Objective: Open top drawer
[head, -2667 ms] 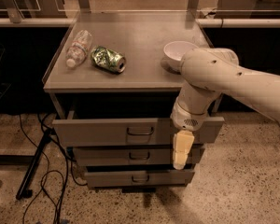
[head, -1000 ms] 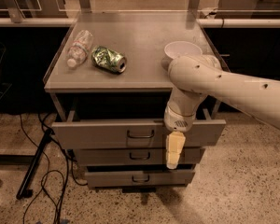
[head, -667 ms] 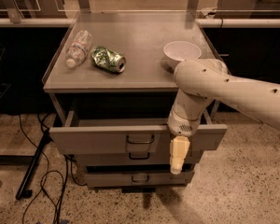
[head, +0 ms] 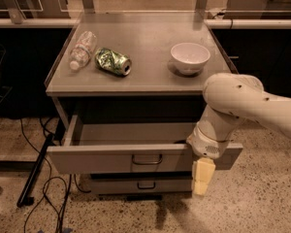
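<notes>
Top drawer point(head: 111, 159) stands pulled well out beneath the table's point(head: 150, 84) front edge. A further tug might run it off its runners, and the wrist crowding its right end could snag the panel. The arm reaches in from the right, bent beside the table's front right corner. The gripper point(head: 203, 176) hangs pointing down before the panel, right of the handle point(head: 146, 159) and apart from it; whether it is clenched or released cannot be told.

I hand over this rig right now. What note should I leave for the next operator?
Gripper: hangs pointing down before the right end of the top drawer, away from its handle; contact cannot be told.
Top drawer: pulled well out of the cabinet, inside visible.
Done: drawer is open.
Left: probably only to back the arm away.
On top: bottle, can, bowl.
</notes>
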Controlling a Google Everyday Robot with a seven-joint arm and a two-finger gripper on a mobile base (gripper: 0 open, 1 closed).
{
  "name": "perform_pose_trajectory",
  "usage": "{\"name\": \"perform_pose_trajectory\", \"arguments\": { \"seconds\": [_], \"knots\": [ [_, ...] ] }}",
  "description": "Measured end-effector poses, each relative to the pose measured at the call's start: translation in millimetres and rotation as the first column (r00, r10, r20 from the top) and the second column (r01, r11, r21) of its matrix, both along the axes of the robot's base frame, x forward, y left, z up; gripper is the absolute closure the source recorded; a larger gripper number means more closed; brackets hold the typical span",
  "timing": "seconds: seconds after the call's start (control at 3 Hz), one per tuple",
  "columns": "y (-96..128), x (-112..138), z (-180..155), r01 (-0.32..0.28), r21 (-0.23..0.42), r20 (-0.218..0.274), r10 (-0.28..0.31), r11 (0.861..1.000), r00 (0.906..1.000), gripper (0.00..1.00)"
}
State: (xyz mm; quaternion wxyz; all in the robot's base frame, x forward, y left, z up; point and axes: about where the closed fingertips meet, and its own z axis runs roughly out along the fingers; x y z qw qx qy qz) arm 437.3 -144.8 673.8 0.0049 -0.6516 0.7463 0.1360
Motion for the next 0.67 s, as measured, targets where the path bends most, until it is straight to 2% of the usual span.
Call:
{"name": "perform_pose_trajectory", "arguments": {
  "seconds": [0.33,0.67],
  "knots": [
    [-27.1,-36.1,4.2,0.053,0.014,-0.014,-0.052,0.999,0.9985,0.0],
    [-27.5,-36.5,4.2,0.054,0.014,-0.014,-0.054,0.998,0.9985,0.0]
  ]
}}
